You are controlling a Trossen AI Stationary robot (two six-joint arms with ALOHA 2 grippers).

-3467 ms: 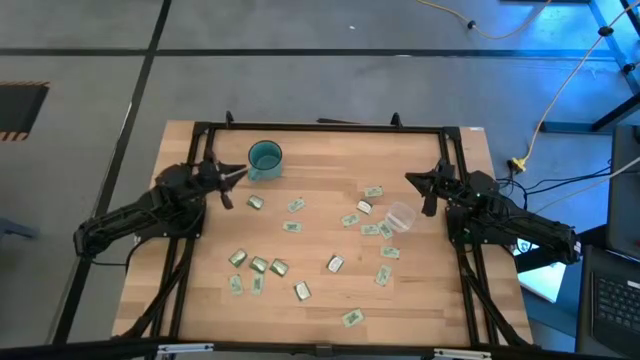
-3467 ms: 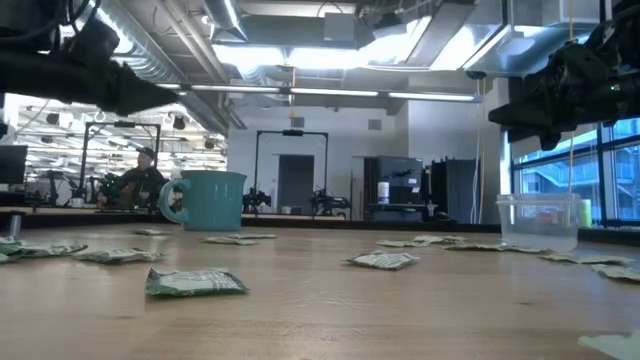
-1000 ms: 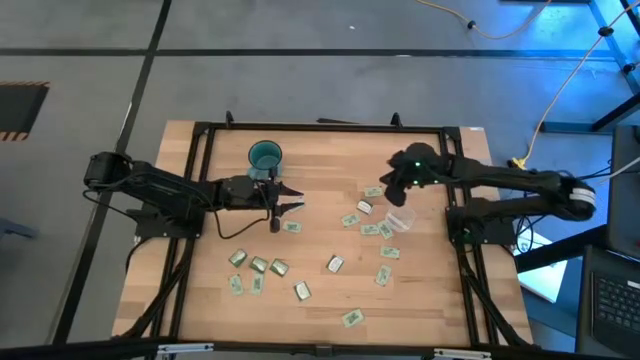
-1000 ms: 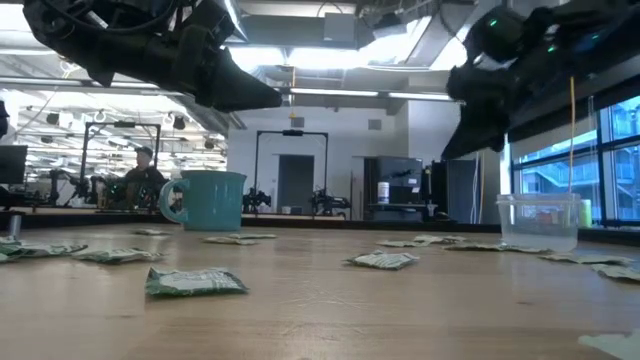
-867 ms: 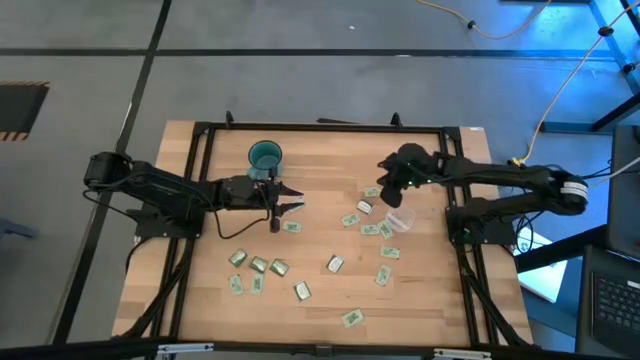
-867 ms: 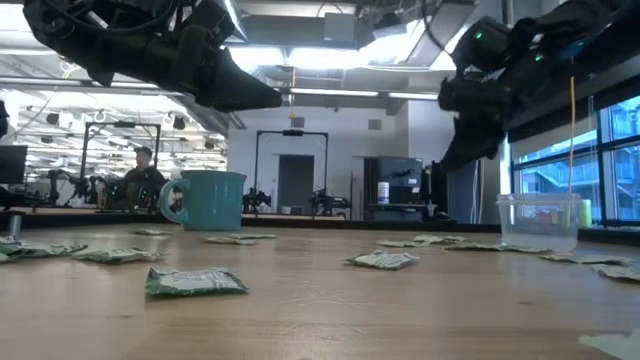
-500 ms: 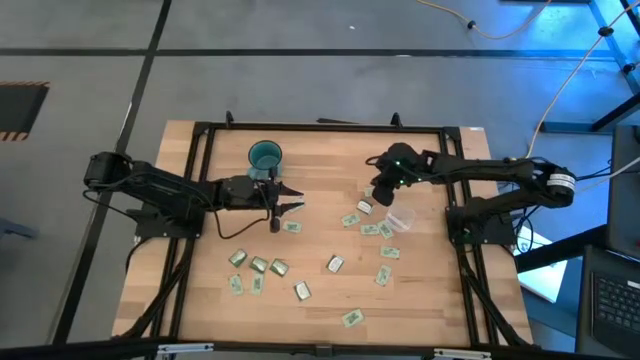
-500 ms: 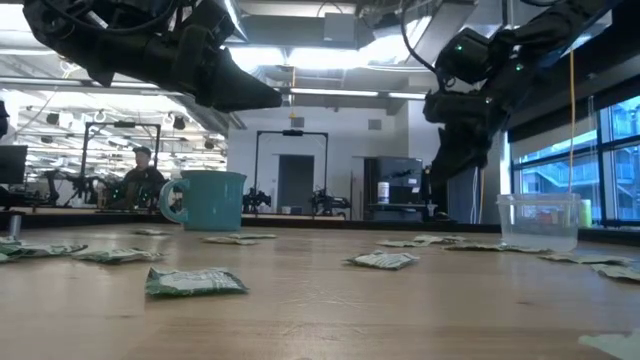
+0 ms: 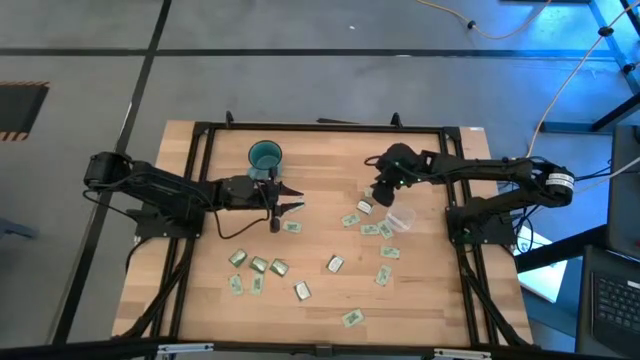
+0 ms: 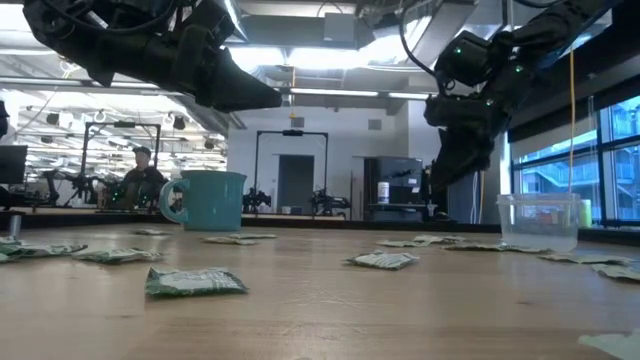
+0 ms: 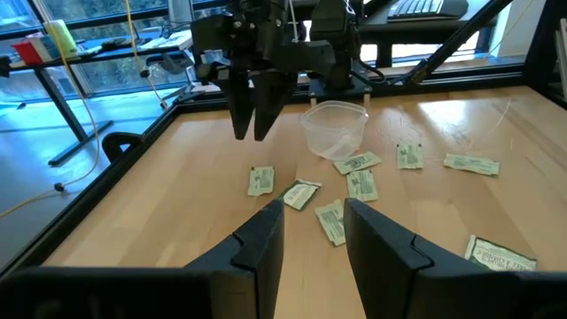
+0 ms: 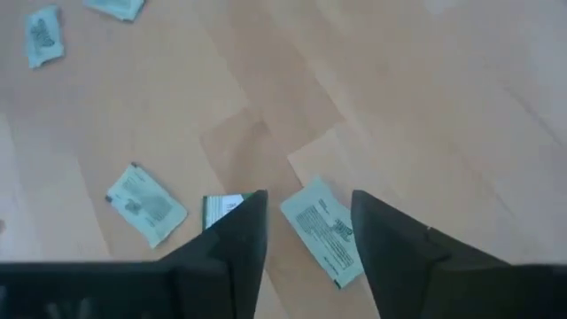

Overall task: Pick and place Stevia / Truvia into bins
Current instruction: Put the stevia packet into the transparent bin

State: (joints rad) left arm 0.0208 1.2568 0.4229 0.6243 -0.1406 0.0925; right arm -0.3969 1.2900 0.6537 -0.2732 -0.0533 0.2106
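1. Since approx. 3.5 s ago both arms have left their folded positions at the table sides and reached inward. Over the last second the right gripper [image 9: 377, 193] has moved further toward table centre and its fingers have spread from nearly closed to apart.
2. Right gripper: points down, fingers apart, nothing held. Right wrist view shows a pale green-and-white packet [image 12: 322, 231] lying flat on the wood between the fingertips. Location: beside the clear cup [image 9: 400, 218], on the side toward the table centre.
3. Left gripper [image 9: 290, 203]: extended level above the table, just below the teal cup [image 9: 265, 157] in the high view. Fingers apart, nothing held.
4. Packets, appearance: small, flat, paper. Two types: pale green-and-white rectangles with printed text, e.g. [image 11: 259, 180]; squarer olive-tan ones, e.g. [image 9: 302, 291].
5. Packets, location: all loose on the wooden table [image 9: 320, 150], none stacked.
   - Group 1: around the clear cup, right half of table.
   - Group 2: near the front-left area, e.g. [image 9: 238, 258].
   - One packet [image 9: 292, 227] lies near the left gripper tip.
6. Cups: teal cup upright near the back-left; clear cup upright at right. Contents: cannot tell for either.
7. Low view: a person [image 10: 138, 176] is seated in the room well behind the table.
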